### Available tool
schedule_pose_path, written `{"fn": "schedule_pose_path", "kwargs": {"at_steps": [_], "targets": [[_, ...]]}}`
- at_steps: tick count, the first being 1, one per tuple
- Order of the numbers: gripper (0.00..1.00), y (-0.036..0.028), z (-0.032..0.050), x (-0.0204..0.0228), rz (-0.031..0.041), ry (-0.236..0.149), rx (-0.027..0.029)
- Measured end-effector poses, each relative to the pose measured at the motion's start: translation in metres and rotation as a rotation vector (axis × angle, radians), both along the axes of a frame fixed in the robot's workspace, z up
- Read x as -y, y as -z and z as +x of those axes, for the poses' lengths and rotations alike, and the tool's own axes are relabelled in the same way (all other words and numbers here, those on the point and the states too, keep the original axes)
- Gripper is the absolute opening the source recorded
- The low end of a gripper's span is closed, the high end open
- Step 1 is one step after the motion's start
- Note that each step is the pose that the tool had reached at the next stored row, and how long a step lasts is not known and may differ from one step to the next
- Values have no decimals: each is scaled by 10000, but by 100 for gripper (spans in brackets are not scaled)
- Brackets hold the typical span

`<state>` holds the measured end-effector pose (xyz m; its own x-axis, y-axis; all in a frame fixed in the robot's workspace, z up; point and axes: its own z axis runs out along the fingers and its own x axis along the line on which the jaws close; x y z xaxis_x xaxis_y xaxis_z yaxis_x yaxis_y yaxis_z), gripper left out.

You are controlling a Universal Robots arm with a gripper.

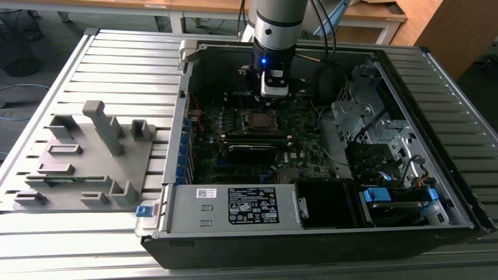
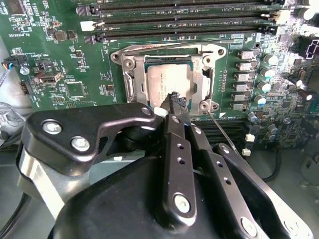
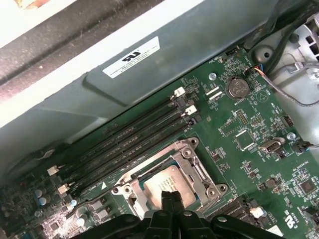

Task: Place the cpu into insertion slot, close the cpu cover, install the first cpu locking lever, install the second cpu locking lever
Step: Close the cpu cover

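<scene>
Inside the computer case [image 1: 183, 116], the hand [image 2: 174, 102] is holding its fingers [image 2: 178, 149] together just above the cpu [image 2: 167, 82], framed by the cpu cover [image 2: 133, 82]; a white printed label [image 3: 132, 57] is showing on the case wall.

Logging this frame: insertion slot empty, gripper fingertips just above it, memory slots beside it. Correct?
Not empty: the cpu already sits in the insertion slot, its grey top plain in both wrist views. The gripper is just above it, memory slots beside.

A grey plastic fixture [image 1: 81, 157] with upright posts lies on the ribbed metal tabletop [image 1: 125, 64] beside an open black computer case [image 1: 311, 251]. Across its green circuit board [image 3: 227, 112] run long black memory slots [image 3: 129, 143].
</scene>
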<state>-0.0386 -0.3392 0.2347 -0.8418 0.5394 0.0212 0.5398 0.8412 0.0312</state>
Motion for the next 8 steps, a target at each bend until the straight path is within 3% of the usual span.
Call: {"fn": "schedule_pose_path", "kwargs": {"at_steps": [4, 8], "targets": [[11, 1, 0, 0, 0, -379, 0], [11, 0, 0, 0, 0, -392, 0]]}}
